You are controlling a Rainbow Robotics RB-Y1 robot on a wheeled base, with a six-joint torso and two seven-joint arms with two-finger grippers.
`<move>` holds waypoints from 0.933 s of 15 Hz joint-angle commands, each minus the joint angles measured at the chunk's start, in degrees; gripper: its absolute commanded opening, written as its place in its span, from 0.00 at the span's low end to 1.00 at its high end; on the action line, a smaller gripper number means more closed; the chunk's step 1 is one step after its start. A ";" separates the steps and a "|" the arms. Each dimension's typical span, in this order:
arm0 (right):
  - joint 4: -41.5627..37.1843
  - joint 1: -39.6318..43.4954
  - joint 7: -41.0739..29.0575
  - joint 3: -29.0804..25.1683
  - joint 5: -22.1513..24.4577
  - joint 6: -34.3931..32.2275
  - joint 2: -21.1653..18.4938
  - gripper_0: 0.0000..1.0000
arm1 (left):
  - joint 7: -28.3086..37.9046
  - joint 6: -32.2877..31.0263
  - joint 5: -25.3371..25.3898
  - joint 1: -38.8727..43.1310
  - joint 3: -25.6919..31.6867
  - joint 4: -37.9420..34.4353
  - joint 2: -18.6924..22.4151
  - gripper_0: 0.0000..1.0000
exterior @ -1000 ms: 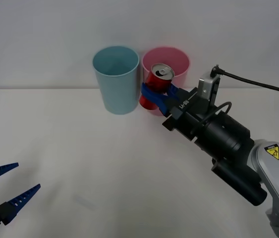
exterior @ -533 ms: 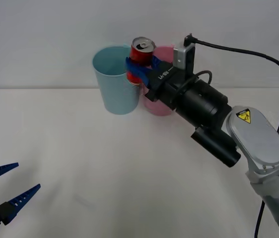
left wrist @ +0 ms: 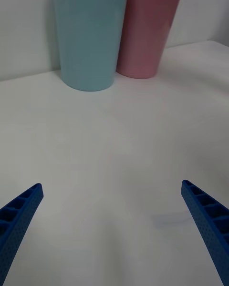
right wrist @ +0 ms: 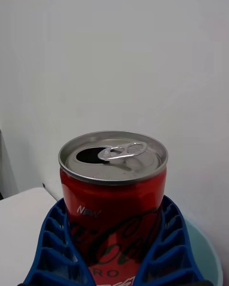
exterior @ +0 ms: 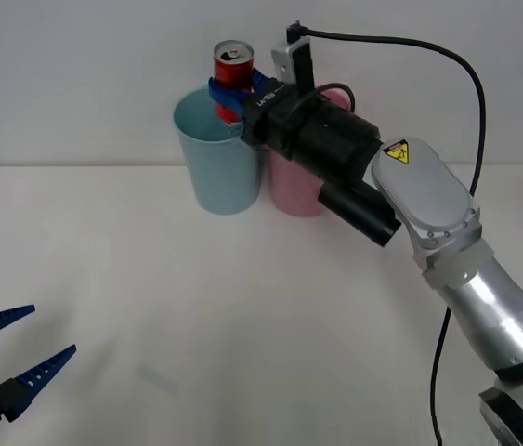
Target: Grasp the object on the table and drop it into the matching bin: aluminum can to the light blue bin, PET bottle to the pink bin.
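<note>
My right gripper (exterior: 229, 96) is shut on the aluminum can (exterior: 233, 78), a small red can with a silver top and pull-tab. It holds the can upright in the air, just above the right side of the light blue bin's rim (exterior: 213, 135). In the right wrist view the blue ribbed fingers (right wrist: 52, 248) clasp both sides of the can (right wrist: 113, 190), and a sliver of the light blue bin (right wrist: 205, 252) shows beneath. The pink bin (exterior: 294, 190) stands right beside the blue one, partly hidden behind my right arm. My left gripper (exterior: 6, 358) rests open low at the near left.
The white table (exterior: 196, 316) spreads wide in front of both bins. In the left wrist view the light blue bin (left wrist: 88, 33) and pink bin (left wrist: 148, 28) stand side by side at the far end. A black cable (exterior: 438, 65) arcs over the right arm.
My right gripper has carried the can up and to the left, from in front of the pink bin to above the light blue bin's rim. The left arm has not moved.
</note>
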 commanded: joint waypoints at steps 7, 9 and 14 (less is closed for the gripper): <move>22.21 -14.48 2.15 -2.09 2.49 2.62 6.25 0.00 | 0.00 0.00 0.00 0.00 0.00 0.00 0.00 1.00; 25.28 -16.42 2.51 -2.18 2.58 4.38 7.22 0.00 | 0.00 0.00 0.00 0.00 0.00 0.00 0.00 1.00; 27.48 -17.56 3.12 -2.18 2.58 5.96 8.10 0.02 | 0.00 0.00 0.00 0.00 0.00 0.00 0.00 1.00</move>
